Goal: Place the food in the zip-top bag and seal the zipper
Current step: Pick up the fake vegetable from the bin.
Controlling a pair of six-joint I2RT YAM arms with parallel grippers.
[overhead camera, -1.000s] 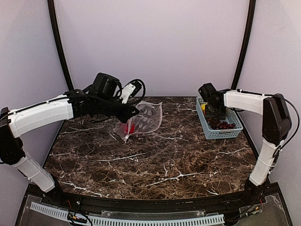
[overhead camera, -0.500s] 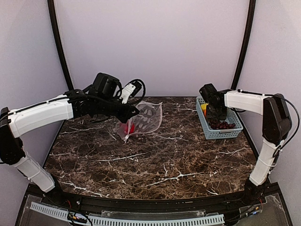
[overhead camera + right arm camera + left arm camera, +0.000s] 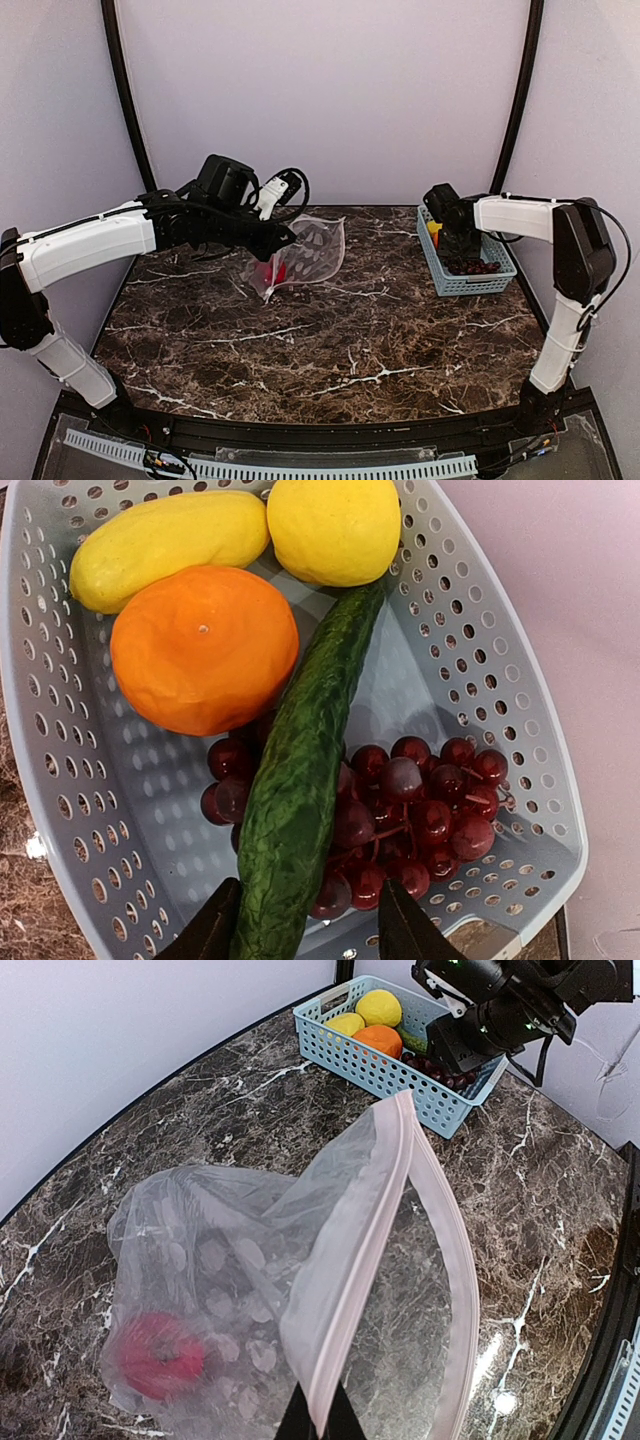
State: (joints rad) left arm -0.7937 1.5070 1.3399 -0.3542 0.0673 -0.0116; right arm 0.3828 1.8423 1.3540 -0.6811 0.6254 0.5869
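Left gripper (image 3: 320, 1418) is clamped on the zipper (image 3: 365, 1260): both dark tips meet on the near lip of the strip and hold that edge up off the surface (image 3: 330, 350). The bag (image 3: 220, 1250) hangs from that grip at the back left of the surface. Its mouth gapes, with the second lip of the strip curving off to the right, clear of the first. The bag's lower end slumps on the marble. One item is inside, the apple (image 3: 158, 1355), low in the closed end and visible through the plastic.

Right gripper (image 3: 312, 935) sits over the basket (image 3: 60, 810) at back right, well apart from the bag. Its fingers are spread, one on each side of the near end of the green piece (image 3: 300, 770); can't tell if either touches it. The green piece lies diagonally across the basket, on top of the grapes (image 3: 425, 815) and against the orange (image 3: 203, 648). The grapes fill the corner on one side of it, the orange is on the other. The lemon (image 3: 333, 528) and the long yellow piece (image 3: 170, 542) sit side by side at the other end of the basket, the yellow piece just beside the orange. Five pieces are in the basket, one in the bag, and the zipper is not closed
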